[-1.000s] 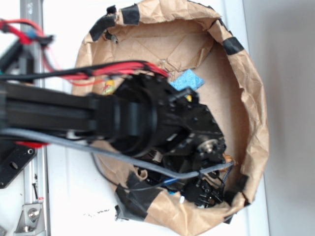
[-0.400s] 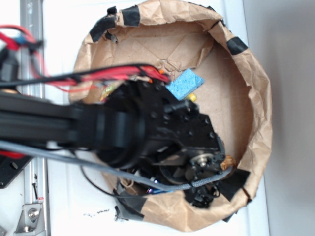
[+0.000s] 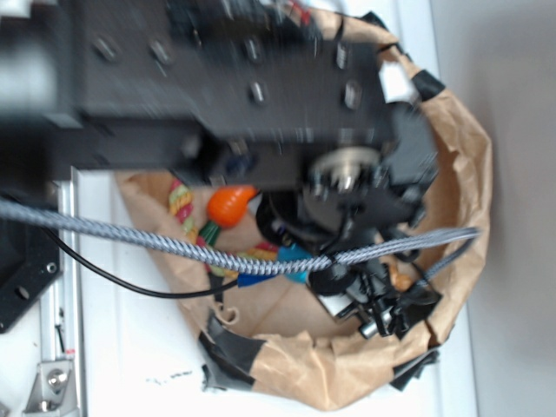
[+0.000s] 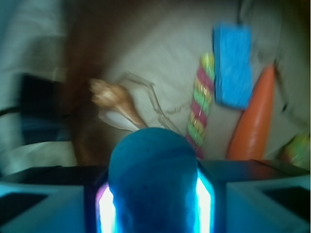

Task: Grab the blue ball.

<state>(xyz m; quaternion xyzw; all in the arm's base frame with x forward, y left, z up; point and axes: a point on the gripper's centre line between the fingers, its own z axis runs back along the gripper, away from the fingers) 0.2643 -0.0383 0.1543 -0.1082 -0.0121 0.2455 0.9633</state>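
Presently pinching the blue ball (image 4: 153, 182): gripper (image 4: 153, 204) closed on it from both sides, lit pads (image 4: 106, 206) pressed against its left and right flanks in the wrist view. Ball filling the lower centre of that view, held above the brown paper floor, apart from the items beneath.

Noted below the ball, on the paper: a tan seashell (image 4: 109, 99) to the left; a striped red, green and yellow rope piece (image 4: 200, 109) running lengthwise just right of centre; a flat light-blue sponge (image 4: 233, 65) beside the rope's upper end; an orange carrot (image 4: 252, 121) just right of the sponge, its tip pointing up the frame. Wrist view blurred, so edges soft.

Seen from the exterior view: arm (image 3: 217, 78) large and out of focus, covering the upper half of the frame. Paper-walled basket (image 3: 347, 369) patched with black tape, sitting toward the desk's right edge. Carrot (image 3: 230, 205) and rope piece (image 3: 181, 204) visible near the basket's left wall. Small patch of blue (image 3: 291, 261) below the wrist, possibly the ball, though too obscured by a braided cable (image 3: 174, 243) to confirm. Gripper (image 3: 369, 300) itself dark and blurred here; jaw spacing not readable from this angle. Black wire (image 3: 130, 282) trailing across the white desk (image 3: 130, 347) toward the left edge.
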